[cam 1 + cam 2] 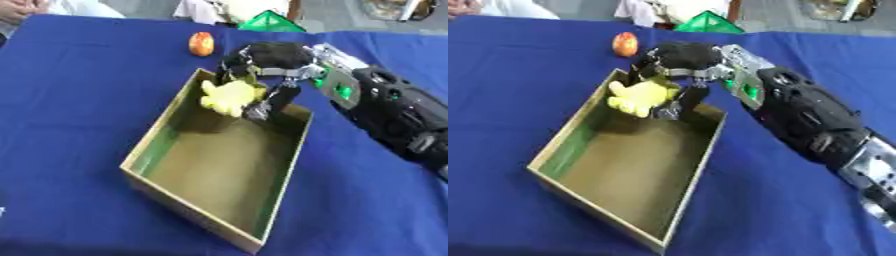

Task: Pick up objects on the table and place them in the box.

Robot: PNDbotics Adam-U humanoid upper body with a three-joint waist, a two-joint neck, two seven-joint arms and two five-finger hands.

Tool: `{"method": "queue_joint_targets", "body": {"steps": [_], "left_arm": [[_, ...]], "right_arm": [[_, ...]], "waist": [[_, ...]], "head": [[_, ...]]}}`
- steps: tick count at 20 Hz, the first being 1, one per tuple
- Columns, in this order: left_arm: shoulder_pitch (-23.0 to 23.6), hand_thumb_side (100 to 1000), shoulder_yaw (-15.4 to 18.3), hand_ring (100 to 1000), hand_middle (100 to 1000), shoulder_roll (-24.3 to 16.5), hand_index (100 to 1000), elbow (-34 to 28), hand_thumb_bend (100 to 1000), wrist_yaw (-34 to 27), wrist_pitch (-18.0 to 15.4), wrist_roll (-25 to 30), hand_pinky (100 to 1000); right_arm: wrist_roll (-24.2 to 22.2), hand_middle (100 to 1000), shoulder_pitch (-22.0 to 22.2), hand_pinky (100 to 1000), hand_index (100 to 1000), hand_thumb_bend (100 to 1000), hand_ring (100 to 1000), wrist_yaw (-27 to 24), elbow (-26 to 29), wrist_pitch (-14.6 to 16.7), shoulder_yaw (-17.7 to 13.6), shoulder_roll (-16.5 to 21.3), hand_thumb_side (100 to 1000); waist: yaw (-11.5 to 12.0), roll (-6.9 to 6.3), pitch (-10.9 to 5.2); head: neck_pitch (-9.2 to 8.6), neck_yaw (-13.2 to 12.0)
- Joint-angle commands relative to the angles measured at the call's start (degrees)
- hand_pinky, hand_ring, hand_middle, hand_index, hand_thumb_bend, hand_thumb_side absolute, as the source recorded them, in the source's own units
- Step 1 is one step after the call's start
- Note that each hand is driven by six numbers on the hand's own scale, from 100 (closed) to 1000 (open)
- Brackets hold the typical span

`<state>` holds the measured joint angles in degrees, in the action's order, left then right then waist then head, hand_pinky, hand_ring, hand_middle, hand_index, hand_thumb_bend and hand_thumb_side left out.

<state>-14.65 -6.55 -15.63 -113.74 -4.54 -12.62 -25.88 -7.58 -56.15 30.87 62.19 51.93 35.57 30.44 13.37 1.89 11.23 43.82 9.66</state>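
Right hand (267, 62) reaches in from the right side and hangs over the far end of the box (153, 150), its fingers (278, 97) curled down around a yellow toy (229, 96). That toy sits just above the box's far rim, partly inside its outline, gripped between fingers and thumb. Its exact shape is hard to make out; it looks soft and lumpy. Below it the box is an open cardboard tray with a bare brown floor, lying askew on a blue cloth (79, 100). Beyond the box, near the far edge of the cloth, an orange-red apple (201, 43) rests apart from the hand. A green triangular thing (271, 22) lies past the cloth.
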Motion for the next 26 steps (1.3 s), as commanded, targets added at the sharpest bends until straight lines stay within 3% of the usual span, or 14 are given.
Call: {"method": "queue_joint_targets", "body": {"steps": [1, 2, 7, 12, 15, 18, 19, 26], "left_arm": [[-0.58, 845, -0.13, 771, 793, -0.52, 827, -0.85, 346, -0.33, 0.16, 0.11, 689], [-0.55, 845, -0.13, 771, 793, -0.52, 827, -0.85, 346, -0.32, 0.18, 0.13, 689], [-0.45, 846, -0.16, 771, 793, -0.57, 826, -0.85, 345, -0.35, 0.26, 0.16, 689], [-0.42, 846, -0.28, 771, 793, -0.61, 826, -0.85, 344, -0.42, 0.37, 0.27, 689], [-0.41, 846, -0.39, 772, 793, -0.61, 826, -0.85, 344, -0.48, 0.41, 0.41, 689], [-0.41, 846, -0.4, 772, 793, -0.61, 826, -0.85, 344, -0.52, 0.4, 0.48, 689], [-0.41, 848, -0.4, 772, 792, -0.6, 826, -0.85, 340, -0.53, 0.41, 0.49, 689], [-0.29, 849, -0.34, 770, 791, -0.64, 826, -0.85, 339, -0.58, 0.44, 0.44, 689]], "right_arm": [[0.05, 736, -2.15, 772, 732, 307, 790, 0.0, 2.34, 0.03, -1.15, 0.91, 338], [0.78, 750, -2.43, 778, 758, 335, 795, 0.75, 2.87, 0.03, -1.2, 0.97, 311], [6.91, 786, -3.21, 802, 803, 468, 800, 6.74, 4.3, 0.03, -0.31, 1.41, 441], [13.32, 821, -3.26, 834, 852, 498, 832, 14.18, 4.1, 0.03, 1.43, 1.61, 532], [16.46, 833, -3.15, 845, 868, 447, 836, 18.62, 2.77, 0.03, 2.17, 1.53, 353], [19.68, 833, -3.01, 845, 868, 447, 836, 22.21, 1.59, 0.03, 2.43, 1.33, 353], [20.74, 824, -2.9, 842, 868, 453, 821, 23.09, 1.19, 0.03, 2.27, 1.29, 391], [27.05, 812, -3.27, 845, 846, 452, 834, 27.66, -0.29, 0.03, -0.8, 1.94, 399]], "waist": [[0.03, -0.19, -0.82], [0.03, -0.18, -0.83], [0.03, -0.08, -0.86], [0.06, -0.01, -0.95], [0.05, 0.02, -1.05], [0.06, 0.03, -1.06], [0.06, 0.02, -1.04], [0.03, -0.02, -0.85]], "head": [[0.3, 0.07], [0.3, 0.08], [0.3, -0.08], [0.3, -0.2], [0.3, -0.28], [0.3, -0.29], [0.3, -0.37], [0.3, -0.78]]}}
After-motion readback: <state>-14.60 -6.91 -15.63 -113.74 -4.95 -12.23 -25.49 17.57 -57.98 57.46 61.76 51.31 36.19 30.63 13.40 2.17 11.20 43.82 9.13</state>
